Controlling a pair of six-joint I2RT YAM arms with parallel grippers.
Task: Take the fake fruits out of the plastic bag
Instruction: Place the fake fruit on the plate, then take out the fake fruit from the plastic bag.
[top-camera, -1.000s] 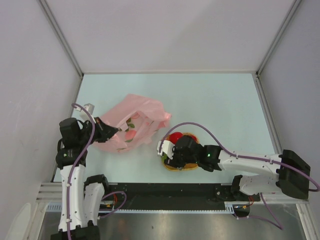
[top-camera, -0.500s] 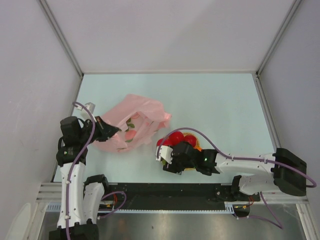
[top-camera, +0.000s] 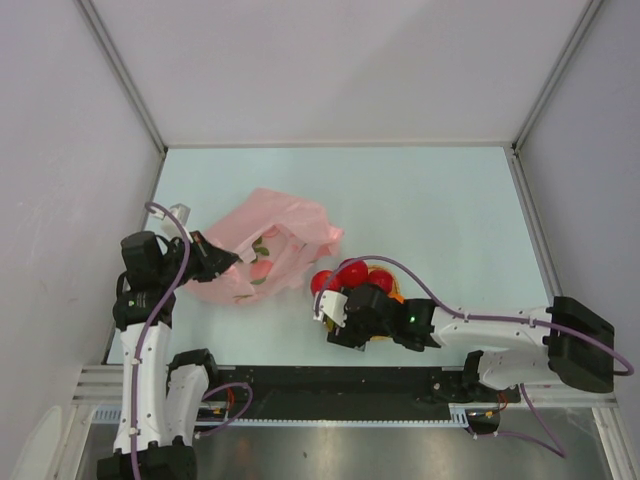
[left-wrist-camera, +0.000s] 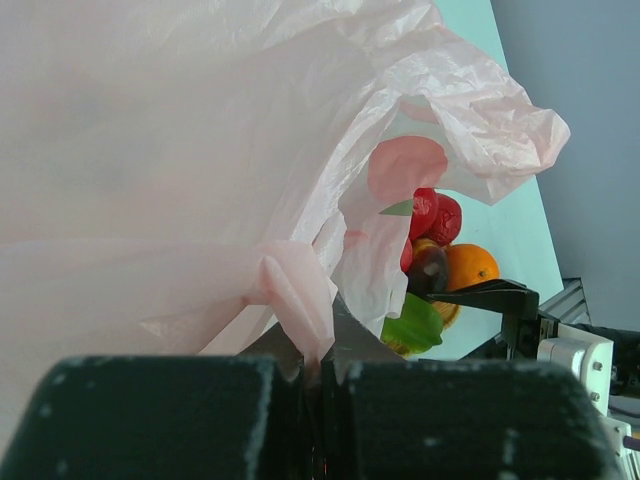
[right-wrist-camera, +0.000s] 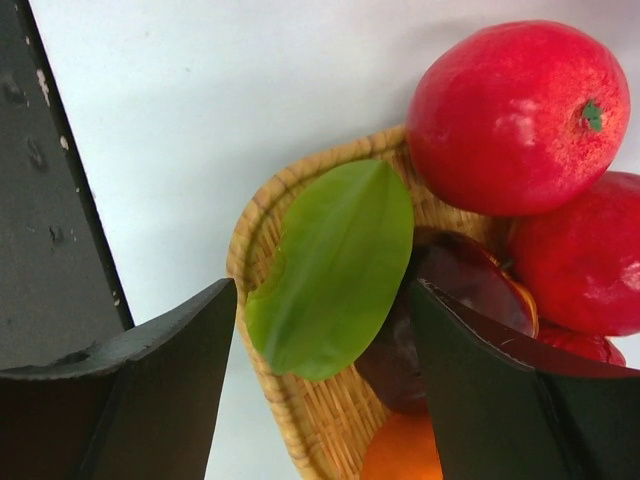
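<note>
site: robot lab test cell, as I read it | enclosure: plain pale wall panels in metal framing shut in my mint table on 3 sides | mount: my left arm and right arm sit on a black rail at the near edge | wiring: purple cables loop exposed over both

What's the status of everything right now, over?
Left end effector shut on pink plastic bag. Right end effector open, over fake fruits piled on woven basket. Nothing blocking them.
</note>
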